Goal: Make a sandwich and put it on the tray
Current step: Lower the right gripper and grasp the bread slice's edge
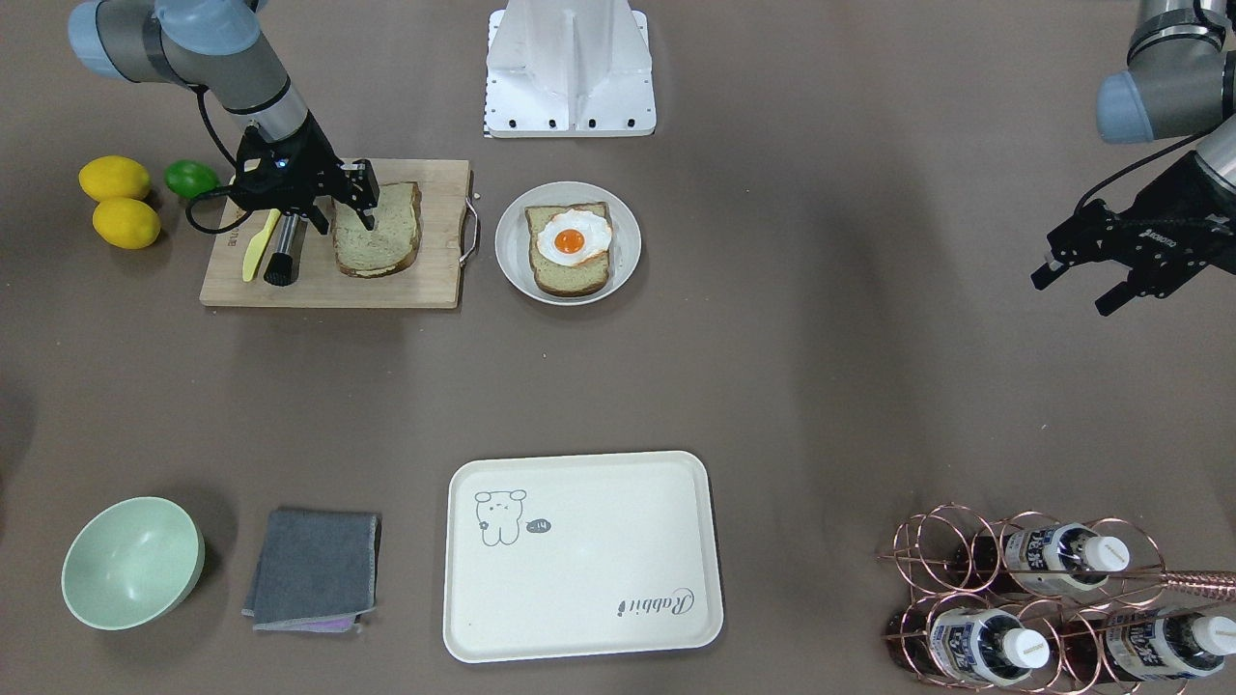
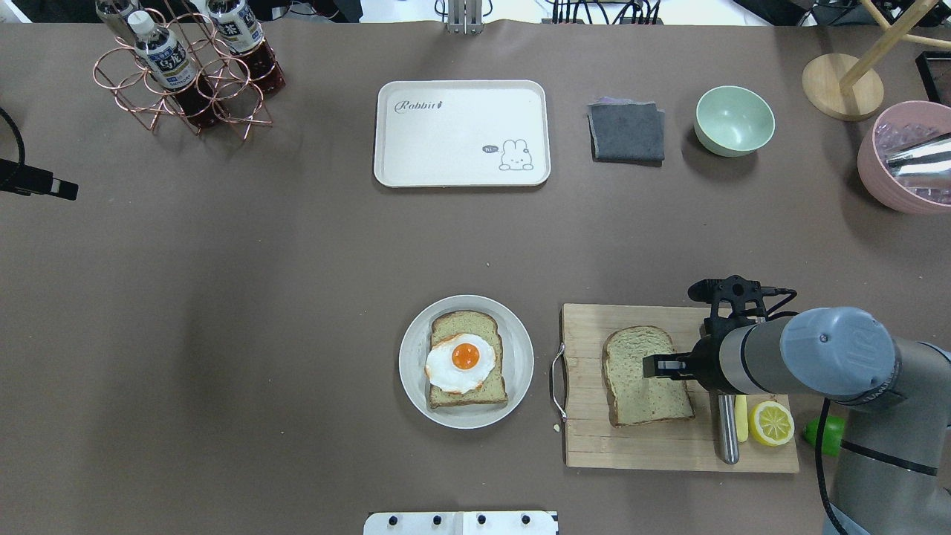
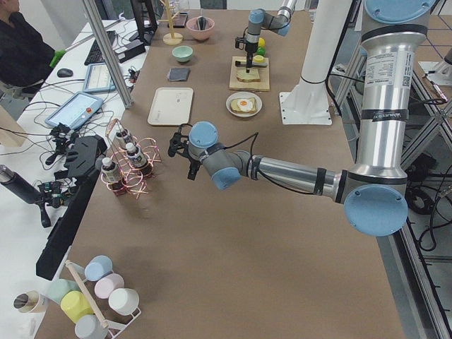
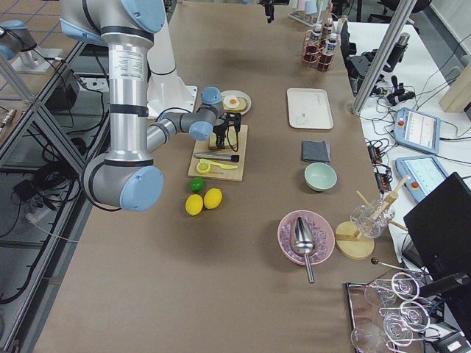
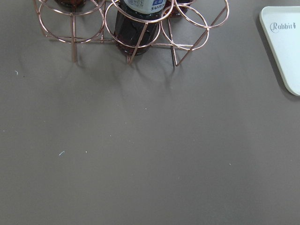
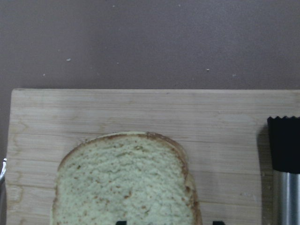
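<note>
You have the right gripper (image 1: 344, 220) low over the loose bread slice (image 1: 386, 241) on the cutting board (image 1: 425, 280), fingers parted and clamping nothing (its wrist camera catches only the two tips at the frame's bottom edge); just left of the board, seen from the robot's side, the plate (image 1: 512, 251) carries the other slice (image 1: 570, 278) topped with the fried egg (image 1: 573, 238); the tray (image 1: 579, 579) lies well apart on the far side; your left gripper (image 1: 1074, 293) hangs far left with fingers spread, holding nothing.
</note>
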You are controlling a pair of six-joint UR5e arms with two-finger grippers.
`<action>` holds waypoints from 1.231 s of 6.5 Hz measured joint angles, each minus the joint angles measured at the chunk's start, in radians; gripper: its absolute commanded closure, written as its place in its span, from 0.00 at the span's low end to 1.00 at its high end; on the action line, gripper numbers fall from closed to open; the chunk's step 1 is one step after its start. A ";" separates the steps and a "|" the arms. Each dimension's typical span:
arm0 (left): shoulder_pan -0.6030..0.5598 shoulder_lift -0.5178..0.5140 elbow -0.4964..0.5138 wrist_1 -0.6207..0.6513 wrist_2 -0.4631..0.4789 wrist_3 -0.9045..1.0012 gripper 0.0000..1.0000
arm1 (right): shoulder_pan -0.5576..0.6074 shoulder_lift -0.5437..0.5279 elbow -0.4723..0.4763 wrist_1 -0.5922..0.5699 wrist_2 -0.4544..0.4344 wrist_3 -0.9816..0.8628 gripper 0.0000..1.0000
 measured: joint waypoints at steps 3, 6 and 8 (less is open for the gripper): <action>0.000 -0.003 0.003 0.001 0.000 0.001 0.02 | 0.000 0.005 -0.015 0.000 -0.007 0.001 1.00; 0.000 -0.010 0.011 0.003 -0.001 0.003 0.02 | 0.008 0.012 0.000 0.000 -0.020 0.014 1.00; 0.001 -0.014 0.021 0.003 -0.002 0.006 0.02 | 0.021 0.014 0.039 0.000 -0.012 0.027 1.00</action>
